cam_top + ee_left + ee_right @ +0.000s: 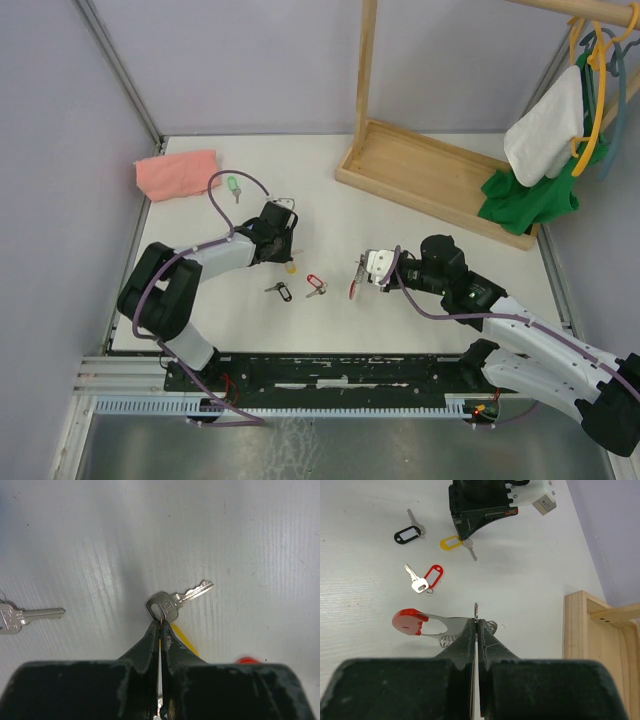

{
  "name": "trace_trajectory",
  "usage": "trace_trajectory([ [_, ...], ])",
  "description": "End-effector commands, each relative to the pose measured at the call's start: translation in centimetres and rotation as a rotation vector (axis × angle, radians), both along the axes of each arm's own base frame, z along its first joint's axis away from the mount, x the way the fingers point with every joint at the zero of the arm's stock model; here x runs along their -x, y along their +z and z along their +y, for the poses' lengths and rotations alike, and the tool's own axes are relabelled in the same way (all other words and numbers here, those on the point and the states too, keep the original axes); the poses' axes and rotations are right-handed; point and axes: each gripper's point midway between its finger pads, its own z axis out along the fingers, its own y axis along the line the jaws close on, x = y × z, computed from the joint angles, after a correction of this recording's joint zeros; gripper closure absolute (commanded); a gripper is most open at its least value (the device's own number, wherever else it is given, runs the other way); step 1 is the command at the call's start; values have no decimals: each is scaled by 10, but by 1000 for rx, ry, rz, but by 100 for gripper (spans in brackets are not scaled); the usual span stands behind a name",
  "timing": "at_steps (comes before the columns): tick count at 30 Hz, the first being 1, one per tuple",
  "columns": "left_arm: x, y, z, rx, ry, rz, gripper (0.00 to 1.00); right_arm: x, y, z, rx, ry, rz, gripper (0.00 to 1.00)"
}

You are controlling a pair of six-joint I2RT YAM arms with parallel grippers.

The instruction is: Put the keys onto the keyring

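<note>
My left gripper [287, 252] is shut on the small ring at the head of the yellow-tagged key [176, 600], which is low over the white table; its yellow tag [291, 266] shows beside the fingers. My right gripper [362, 272] is shut on the wire loop of the keyring [476, 611], whose red crescent [408, 621] sticks out to the left. The red-tagged key [316, 286] and the black-tagged key [280, 291] lie between the two grippers. The green-tagged key [234, 186] lies far left, near the cloth. No blue-tagged key is in view.
A pink cloth [177, 173] lies at the back left. A wooden rack base [430, 180] with an upright post stands at the back right, with green cloth [530, 195] and white cloth [545, 125] on hangers. Another silver key [20, 616] lies left of my left fingers.
</note>
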Motion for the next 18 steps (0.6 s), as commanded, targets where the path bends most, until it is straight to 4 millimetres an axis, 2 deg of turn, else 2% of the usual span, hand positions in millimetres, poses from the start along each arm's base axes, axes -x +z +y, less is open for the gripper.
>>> trace_trajectory([
  [1, -16, 30, -13, 46, -74, -114, 97, -2, 26, 6, -65, 7, -23, 99],
  [6, -23, 66, -29, 117, -210, -288, 97, -3, 32, 9, -117, -19, 9, 99],
  [9, -25, 96, -42, 188, -310, -450, 97, -7, 32, 7, -141, -44, -6, 99],
  [12, -24, 125, -47, 235, -373, -634, 97, -7, 34, 6, -151, -41, -37, 99],
  [15, -25, 147, -47, 240, -399, -745, 97, -7, 30, 6, -73, 1, -86, 99],
  [18, -23, 160, -54, 244, -469, -825, 97, -8, 26, 7, 13, 50, -134, 99],
])
